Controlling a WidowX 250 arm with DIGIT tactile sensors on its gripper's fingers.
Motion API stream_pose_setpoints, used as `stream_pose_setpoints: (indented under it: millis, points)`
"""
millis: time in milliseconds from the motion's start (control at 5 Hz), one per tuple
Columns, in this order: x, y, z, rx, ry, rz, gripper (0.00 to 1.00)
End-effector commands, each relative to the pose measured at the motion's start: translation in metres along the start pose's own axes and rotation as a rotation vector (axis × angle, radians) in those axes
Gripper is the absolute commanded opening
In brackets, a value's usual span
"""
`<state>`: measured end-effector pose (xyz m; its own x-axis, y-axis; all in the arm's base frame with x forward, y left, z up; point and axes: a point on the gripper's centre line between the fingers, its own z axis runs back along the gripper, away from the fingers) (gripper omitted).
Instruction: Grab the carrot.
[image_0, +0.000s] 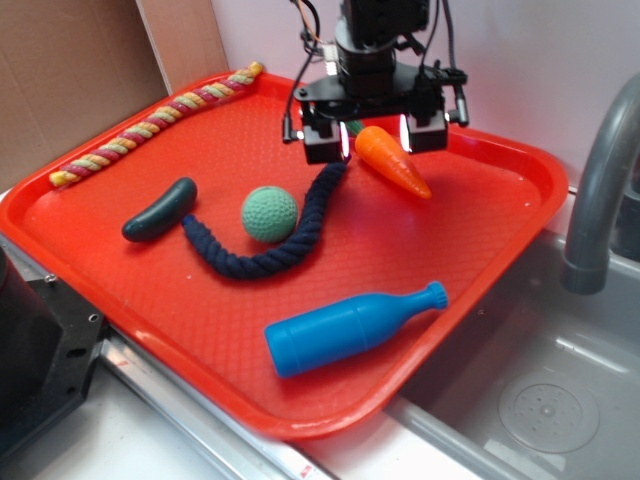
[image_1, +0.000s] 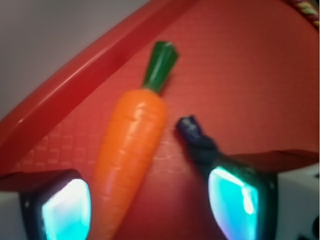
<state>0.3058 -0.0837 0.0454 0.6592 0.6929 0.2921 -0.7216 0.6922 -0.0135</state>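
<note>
The orange carrot (image_0: 393, 160) lies flat on the red tray (image_0: 500, 230) near its far edge, pointed end toward the right. My gripper (image_0: 375, 138) hangs just over the carrot's thick end, open, with one finger on each side. In the wrist view the carrot (image_1: 131, 150) runs between the two glowing pads (image_1: 65, 210), nearer the left one, its dark green stub (image_1: 160, 65) pointing at the tray rim. The right pad (image_1: 235, 200) stands clear of it. Nothing is gripped.
The end of a dark blue rope (image_0: 265, 255) lies right beside the left finger, and shows in the wrist view as the blue rope (image_1: 197, 142). A green ball (image_0: 269, 214), dark green cucumber (image_0: 160, 210), blue bottle (image_0: 350, 328) and striped rope (image_0: 160, 120) share the tray. A sink and faucet (image_0: 600, 190) sit on the right.
</note>
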Motion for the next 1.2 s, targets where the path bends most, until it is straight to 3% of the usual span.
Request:
stream_pose_setpoints:
  millis: [0,200,400,600,800,1000]
  points:
    - [0.023,-0.012,-0.017,-0.052,0.070,-0.069,1.00]
    - [0.030,-0.008,-0.030,-0.143,0.337,-0.278,0.61]
    - [0.032,0.004,-0.013,-0.122,0.349,-0.273,0.00]
    - [0.026,0.009,0.010,-0.104,0.309,-0.282,0.00]
    - [0.022,0.032,0.064,-0.115,0.155,-0.360,0.00]
    - [0.023,0.069,0.110,-0.287,-0.049,-0.462,0.00]
